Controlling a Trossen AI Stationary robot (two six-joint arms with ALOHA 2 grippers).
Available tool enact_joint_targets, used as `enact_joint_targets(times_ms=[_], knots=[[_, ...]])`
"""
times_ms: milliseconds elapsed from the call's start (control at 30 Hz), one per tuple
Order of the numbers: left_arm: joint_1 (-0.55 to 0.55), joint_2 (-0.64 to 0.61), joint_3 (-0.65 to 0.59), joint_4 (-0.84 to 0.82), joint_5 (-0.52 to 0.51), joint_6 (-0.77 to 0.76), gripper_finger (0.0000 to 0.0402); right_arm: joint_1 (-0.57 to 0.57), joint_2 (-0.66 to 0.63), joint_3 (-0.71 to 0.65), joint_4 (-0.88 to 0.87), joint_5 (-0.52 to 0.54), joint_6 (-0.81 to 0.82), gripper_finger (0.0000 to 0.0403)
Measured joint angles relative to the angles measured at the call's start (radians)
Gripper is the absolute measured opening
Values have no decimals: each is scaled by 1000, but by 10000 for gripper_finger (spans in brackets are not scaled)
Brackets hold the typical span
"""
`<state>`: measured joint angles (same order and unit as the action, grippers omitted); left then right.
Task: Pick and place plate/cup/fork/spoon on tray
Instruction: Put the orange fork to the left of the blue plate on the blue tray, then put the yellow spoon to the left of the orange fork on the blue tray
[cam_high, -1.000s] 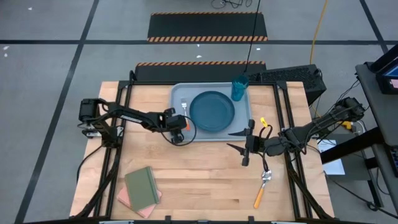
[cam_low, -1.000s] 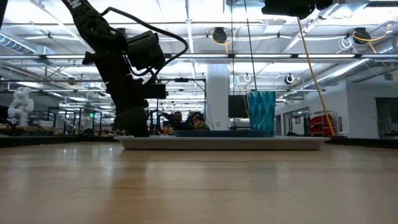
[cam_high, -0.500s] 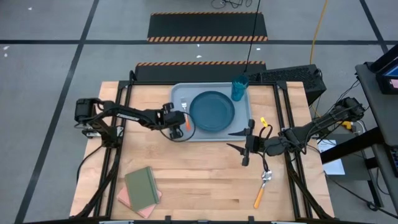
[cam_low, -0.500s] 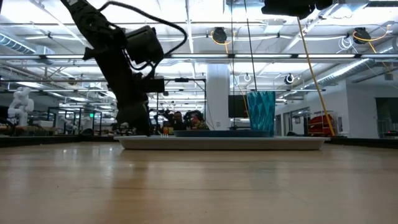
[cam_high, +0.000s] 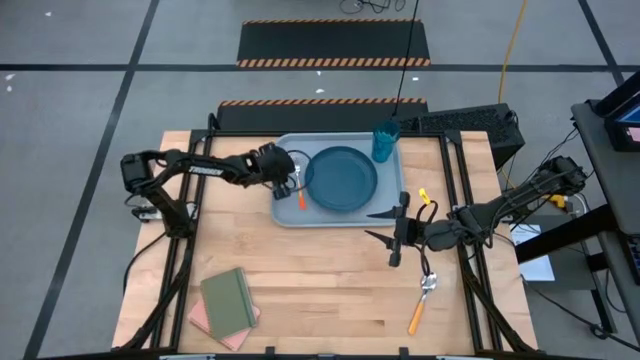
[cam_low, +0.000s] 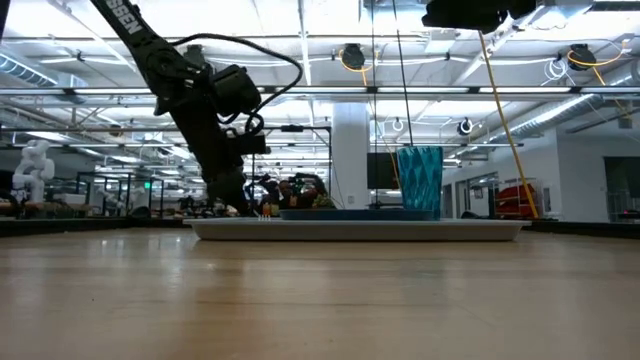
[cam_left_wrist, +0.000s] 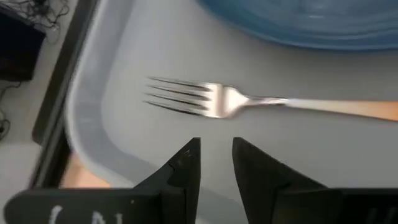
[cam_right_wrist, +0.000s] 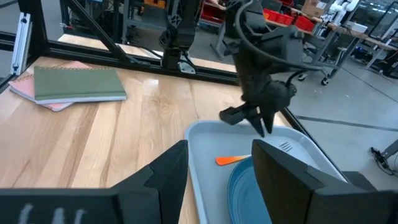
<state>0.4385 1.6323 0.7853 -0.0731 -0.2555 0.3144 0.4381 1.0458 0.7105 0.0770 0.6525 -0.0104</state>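
The light grey-blue rectangular plastic tray (cam_high: 337, 213) is crowded: the round dark teal-blue plate (cam_high: 341, 178) fills its middle, the translucent teal tumbler (cam_high: 385, 141) stands in a far corner, and the orange-handled fork (cam_left_wrist: 249, 102) lies along its left strip. The left hand (cam_high: 283, 167) hangs over that strip. Bare wooden bench (cam_high: 330, 280) lies open between the green notebook (cam_high: 227, 299) and the orange-handled spoon (cam_high: 421, 303).

Bright even overhead light, soft shadows, blurred wrist foregrounds
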Motion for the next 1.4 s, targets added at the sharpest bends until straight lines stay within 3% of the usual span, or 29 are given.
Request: enact_joint_targets(times_ms=[400, 767, 1067, 1400], knots=[[51, 119, 23, 73, 43, 136, 97, -1, 0, -83, 24, 5, 25, 171], [49, 240, 159, 67, 45, 136, 97, -1, 0, -85, 24, 3, 49, 171], [43, 250, 198, 39, 13, 111, 97, 0, 0, -85, 24, 2, 52, 171], [-15, 229, 313, -231, -130, 44, 97, 0, 0, -85, 20, 2, 164, 171]])
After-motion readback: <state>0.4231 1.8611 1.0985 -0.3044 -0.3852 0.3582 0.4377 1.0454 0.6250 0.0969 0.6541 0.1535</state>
